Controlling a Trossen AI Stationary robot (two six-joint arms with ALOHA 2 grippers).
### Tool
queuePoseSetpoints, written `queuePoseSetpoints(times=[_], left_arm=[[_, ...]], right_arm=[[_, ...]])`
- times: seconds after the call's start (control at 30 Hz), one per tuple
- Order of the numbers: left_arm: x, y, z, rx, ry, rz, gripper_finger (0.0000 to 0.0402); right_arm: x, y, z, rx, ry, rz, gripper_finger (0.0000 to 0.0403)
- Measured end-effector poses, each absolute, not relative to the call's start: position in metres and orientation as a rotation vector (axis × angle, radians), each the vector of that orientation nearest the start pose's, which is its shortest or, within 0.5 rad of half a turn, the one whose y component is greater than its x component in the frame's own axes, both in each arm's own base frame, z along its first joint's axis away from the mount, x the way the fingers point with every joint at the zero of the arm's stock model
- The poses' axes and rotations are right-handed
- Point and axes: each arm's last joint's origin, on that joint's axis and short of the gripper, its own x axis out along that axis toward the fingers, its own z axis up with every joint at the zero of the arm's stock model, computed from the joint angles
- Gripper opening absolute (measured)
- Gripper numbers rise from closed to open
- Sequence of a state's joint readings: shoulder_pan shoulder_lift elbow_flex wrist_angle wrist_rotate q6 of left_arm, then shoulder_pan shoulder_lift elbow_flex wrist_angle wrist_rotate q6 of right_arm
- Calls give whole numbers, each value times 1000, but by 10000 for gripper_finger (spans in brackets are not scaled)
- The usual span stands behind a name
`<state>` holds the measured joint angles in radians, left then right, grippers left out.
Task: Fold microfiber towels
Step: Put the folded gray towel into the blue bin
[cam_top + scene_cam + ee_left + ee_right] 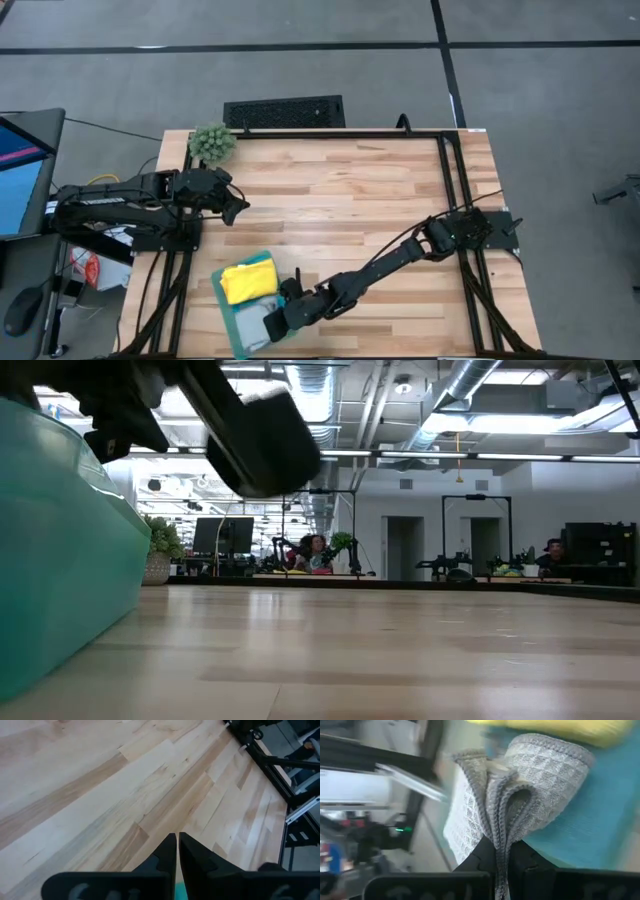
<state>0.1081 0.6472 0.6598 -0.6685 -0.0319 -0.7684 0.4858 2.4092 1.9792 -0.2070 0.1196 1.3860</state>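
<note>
A stack of microfiber towels lies near the table's near left corner. A yellow towel (248, 282) sits in a teal green bin (232, 318) (590, 820) (60, 560). My right gripper (272, 322) (502, 857) reaches across the table to the stack's near side and is shut on a light grey towel (256, 334) (520, 785). My left gripper (240, 210) (177, 845) hovers shut over bare wood at the far left, touching nothing. My right gripper pinches the grey towel between its two fingers at a bundle of stitched edges and folds (501, 832), several layers thick. The fingers slant down from the table's right. The cloth bulges in a slack loop ahead of them, over the teal bin; whether it rests there I cannot tell.
A fuzzy green plant ball (212, 143) sits at the table's far left corner. A black grille-like object (284, 111) lies on the floor beyond the far edge. Bare wood (360, 200) spans the table's middle and right. Black frame rails (452, 170) run along the right side.
</note>
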Motion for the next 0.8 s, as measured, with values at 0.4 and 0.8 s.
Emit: queuePoseSetpoints(times=[0.4, 0.8], left_arm=[[129, 15, 267, -763, 571, 381, 12], [129, 15, 267, -763, 571, 381, 12]], right_arm=[[470, 242, 167, 1031, 858, -240, 114], [467, 224, 171, 999, 956, -296, 230]])
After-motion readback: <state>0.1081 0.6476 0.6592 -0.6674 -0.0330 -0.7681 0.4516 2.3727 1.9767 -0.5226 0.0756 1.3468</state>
